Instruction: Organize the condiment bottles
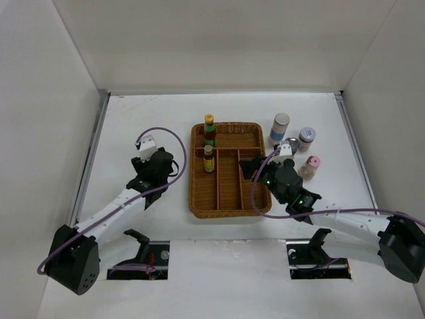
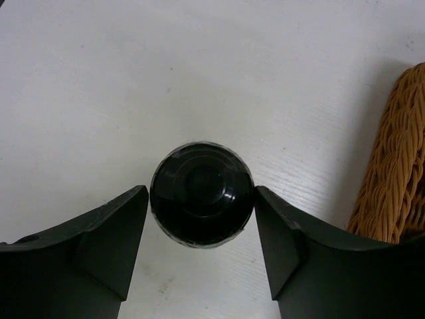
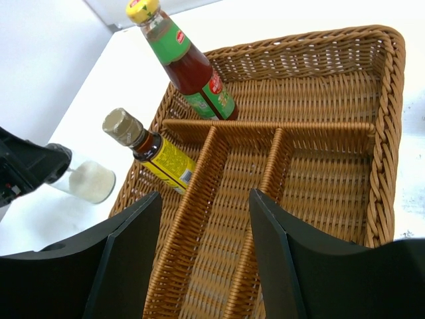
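Note:
My left gripper [image 2: 202,190] slants downward, its fingers closed on the sides of a squat bottle's round black cap [image 2: 201,194]. That bottle [image 3: 89,181] holds white contents and stands on the table left of the wicker tray [image 1: 226,199]; in the top view the left gripper [image 1: 158,171] hides it. Two sauce bottles stand in the tray's left compartments, a red-sauce one [image 3: 189,66] at the back and a yellow-labelled one [image 3: 156,153] nearer. My right gripper [image 3: 206,199] hangs open over the tray's middle compartments [image 1: 251,167], holding nothing.
Right of the tray stand a white-capped blue-labelled jar [image 1: 280,126], a silver-lidded jar [image 1: 292,143], a grey-lidded jar [image 1: 307,138] and a pink-capped bottle [image 1: 311,166]. White walls enclose the table on three sides. The tray's rim [image 2: 398,159] lies close to the right of my left gripper.

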